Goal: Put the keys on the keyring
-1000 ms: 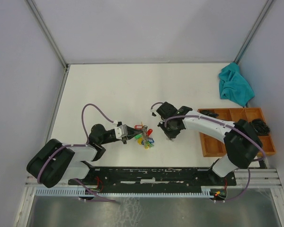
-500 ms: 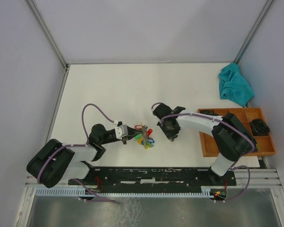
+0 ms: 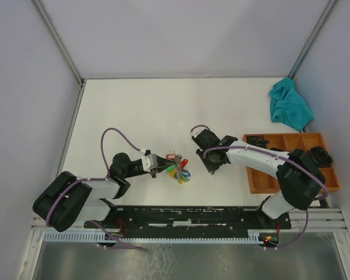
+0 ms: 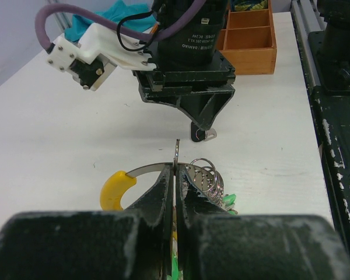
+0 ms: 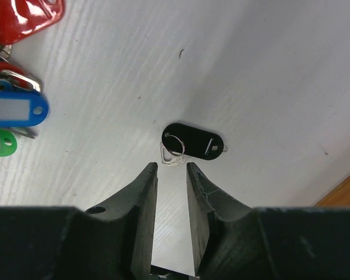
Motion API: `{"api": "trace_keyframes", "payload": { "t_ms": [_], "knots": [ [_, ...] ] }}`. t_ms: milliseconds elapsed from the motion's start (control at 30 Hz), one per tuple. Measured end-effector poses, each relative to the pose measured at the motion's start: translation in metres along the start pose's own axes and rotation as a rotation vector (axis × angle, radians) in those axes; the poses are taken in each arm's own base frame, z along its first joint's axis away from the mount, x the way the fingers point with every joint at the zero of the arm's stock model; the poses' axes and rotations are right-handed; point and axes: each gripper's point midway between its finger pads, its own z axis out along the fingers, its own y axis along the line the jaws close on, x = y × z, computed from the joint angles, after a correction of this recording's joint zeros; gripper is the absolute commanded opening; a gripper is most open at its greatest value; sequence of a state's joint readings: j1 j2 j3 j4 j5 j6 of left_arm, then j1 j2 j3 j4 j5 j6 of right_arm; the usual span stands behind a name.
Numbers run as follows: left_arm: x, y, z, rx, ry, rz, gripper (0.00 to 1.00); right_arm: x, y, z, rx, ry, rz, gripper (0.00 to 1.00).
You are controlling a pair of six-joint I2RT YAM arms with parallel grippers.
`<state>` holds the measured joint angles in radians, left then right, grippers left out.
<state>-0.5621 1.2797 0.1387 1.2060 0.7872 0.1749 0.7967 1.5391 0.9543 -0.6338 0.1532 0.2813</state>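
My left gripper (image 4: pixel 175 169) is shut on the silvery keyring (image 4: pixel 141 170), holding it upright well above the table. A yellow tag (image 4: pixel 115 189) and several small split rings (image 4: pixel 207 175) hang on the keyring. In the top view the bunch (image 3: pixel 178 169) lies just right of my left gripper (image 3: pixel 157 165). A black key (image 5: pixel 195 140) with a small wire ring lies flat on the table. My right gripper (image 5: pixel 172 169) stands open just short of it, touching nothing. Red (image 5: pixel 23 17), blue (image 5: pixel 14 111) and green (image 5: pixel 0 143) tags show at the left of the right wrist view.
An orange wooden tray (image 3: pixel 258 175) with compartments sits at the right, dark items (image 3: pixel 319 154) in its far corner. A teal cloth (image 3: pixel 290 105) lies beyond it by the right wall. The black rail (image 3: pixel 186 214) with the arm bases runs along the near edge.
My right gripper has opened and shifted a little to the right; the black key now lies loose on the table in front of it. The left gripper and keyring have not moved.
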Motion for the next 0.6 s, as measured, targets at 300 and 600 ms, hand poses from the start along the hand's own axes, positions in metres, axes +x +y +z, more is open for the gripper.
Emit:
{"api": "trace_keyframes", "payload": {
  "t_ms": [300,600],
  "knots": [
    [0.0,0.0,0.0,0.0,0.0,0.0,0.03,0.01,-0.003,0.01,0.024,0.028,0.074,0.4],
    [-0.001,0.001,0.0,0.0,-0.001,0.001,0.03,0.014,-0.006,0.026,0.04,0.054,0.112,0.35]
  ]
}}
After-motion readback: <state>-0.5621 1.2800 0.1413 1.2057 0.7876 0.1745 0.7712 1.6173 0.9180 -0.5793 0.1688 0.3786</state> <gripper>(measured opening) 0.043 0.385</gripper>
